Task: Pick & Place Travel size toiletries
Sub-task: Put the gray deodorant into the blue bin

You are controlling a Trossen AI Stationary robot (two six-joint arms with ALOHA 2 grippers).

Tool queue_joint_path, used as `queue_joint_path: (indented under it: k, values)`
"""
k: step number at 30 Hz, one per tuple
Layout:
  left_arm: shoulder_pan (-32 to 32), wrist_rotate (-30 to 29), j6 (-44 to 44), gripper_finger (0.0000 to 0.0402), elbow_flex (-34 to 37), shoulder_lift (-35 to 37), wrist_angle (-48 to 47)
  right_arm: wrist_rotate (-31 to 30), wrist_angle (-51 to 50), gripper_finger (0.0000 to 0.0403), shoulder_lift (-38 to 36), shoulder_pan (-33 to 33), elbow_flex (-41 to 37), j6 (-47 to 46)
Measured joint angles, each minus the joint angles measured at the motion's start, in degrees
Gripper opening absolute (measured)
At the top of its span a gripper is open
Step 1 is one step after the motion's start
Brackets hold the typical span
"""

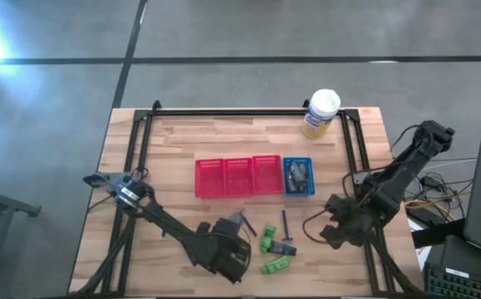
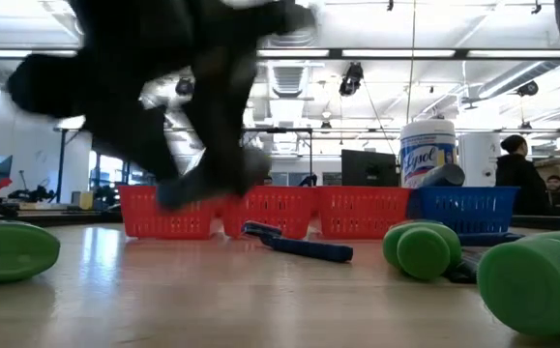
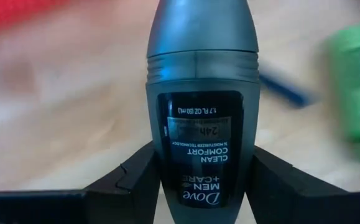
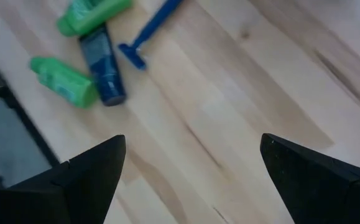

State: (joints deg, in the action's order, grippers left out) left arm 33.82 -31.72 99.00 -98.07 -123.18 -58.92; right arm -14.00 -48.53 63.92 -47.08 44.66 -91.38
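My left gripper (image 1: 233, 226) is near the table's near edge, shut on a grey oval mini bottle (image 3: 201, 93) with a dark label. My right gripper (image 1: 333, 226) hovers open over bare wood right of the loose items, touching nothing (image 4: 192, 162). Between the arms lie two bright green mini tubes (image 1: 269, 239) (image 1: 276, 266), a thin blue razor (image 1: 286, 223) and a small dark tube (image 1: 287, 247), all flat on the table. The blue mesh basket (image 1: 298, 189) holds several greyish items. In the low view the left arm is a dark blur (image 2: 163, 97). My left gripper holds the grey bottle by the two sides of its labelled body, near the end away from the cap (image 3: 167, 180). It is pinched between the two fingers (image 3: 136, 180), which lie along it. The cap end (image 3: 201, 25) points away from the gripper, over the table.
A red mesh basket (image 1: 238, 193) with three compartments sits mid-table, the blue one at its right end. A big white-and-yellow canister (image 1: 321, 112) stands at the far edge. Bare wood lies left of the red basket and around the right gripper. A person (image 2: 516, 174) shows in the room behind.
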Motion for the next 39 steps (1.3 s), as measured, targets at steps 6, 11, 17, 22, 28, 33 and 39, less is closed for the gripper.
queue_joint_path:
  k: [6, 11, 17, 22, 28, 33, 39]
  values:
    - [1.7, -7.7, -22.5, 0.0194, -2.6, 1.2, 12.1, -0.1, 2.7, 0.0368, -3.7, 4.2, 0.0, 2.6]
    - [0.1, -6.6, -36.9, 0.0194, -3.3, 1.4, 21.3, 0.9, 9.2, 0.0368, -5.5, 10.0, 0.0, 6.4]
    - [-3.0, -6.4, -48.1, 0.0194, -4.0, 1.4, 23.4, 8.1, 19.9, 0.0368, -3.3, 16.1, 0.0, 10.5]
    - [-4.9, -5.4, -57.6, 0.0194, -5.0, 1.4, 26.4, 11.4, 25.8, 0.0368, -1.2, 18.7, 0.0, 12.4]
    - [-5.7, -5.3, -67.0, 0.0194, -5.4, 1.4, 31.4, 12.6, 28.2, 0.0368, -1.0, 20.4, 0.0, 12.4]
    - [-6.7, -5.7, -71.5, 0.0194, -5.4, 1.4, 35.0, 12.5, 28.8, 0.0368, -1.0, 21.0, 0.0, 11.7]
    - [-8.2, -5.8, -74.0, 0.0194, -5.4, 1.4, 38.0, 12.5, 31.5, 0.0368, -1.0, 21.0, 0.0, 11.6]
